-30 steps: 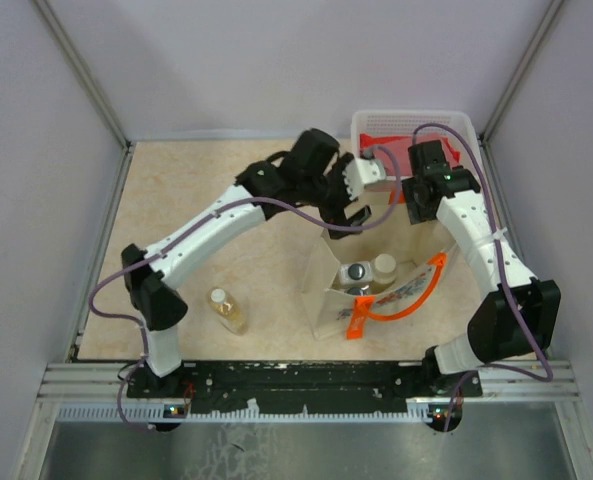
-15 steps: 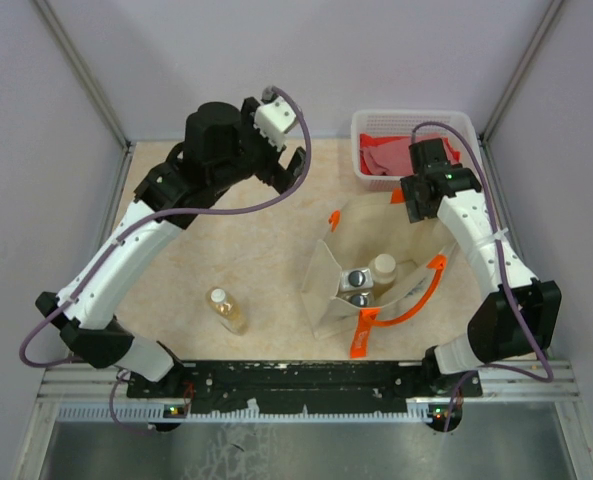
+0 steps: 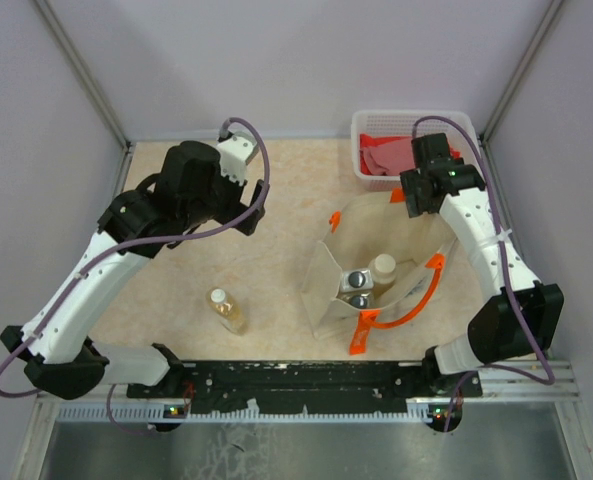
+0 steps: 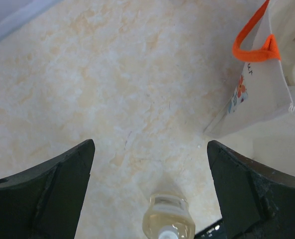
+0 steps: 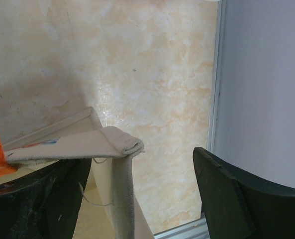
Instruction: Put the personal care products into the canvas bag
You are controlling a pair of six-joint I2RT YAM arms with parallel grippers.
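1. Top external view: the amber-liquid bottle (image 3: pixel 228 311) stands upright on the bench (image 3: pixel 276 190), well to the left of the canvas bag (image 3: pixel 321 290). It is the only product outside the bag. Three bottles (image 3: pixel 359 285) stand together inside.
2. Tipping hazard: the left gripper (image 4: pixel 150 149) is wide apart and empty, high over the bench. The bottle's white cap shows at the bottom edge of the left wrist view, slightly off the gripper's centre line. A descent without correction could strike the cap and topple the bottle, which would then likely roll.
3. Slip hazard: the bottle looks smooth and round. A grip on the cap alone could let it twist or drop in transit.
4. Bag collapse: the right gripper (image 3: pixel 408 200) straddles the far rim with jaws wide, not clamped on it. If the rim slides free, the mouth may sag shut.
5. Snag hazard: the near orange handle (image 3: pixel 416 300) arches beside the opening and could catch a descending finger.
6. Collision hazard: delivery brings the left arm close to the right arm and the lattice basket (image 3: pixel 456 125) behind it.
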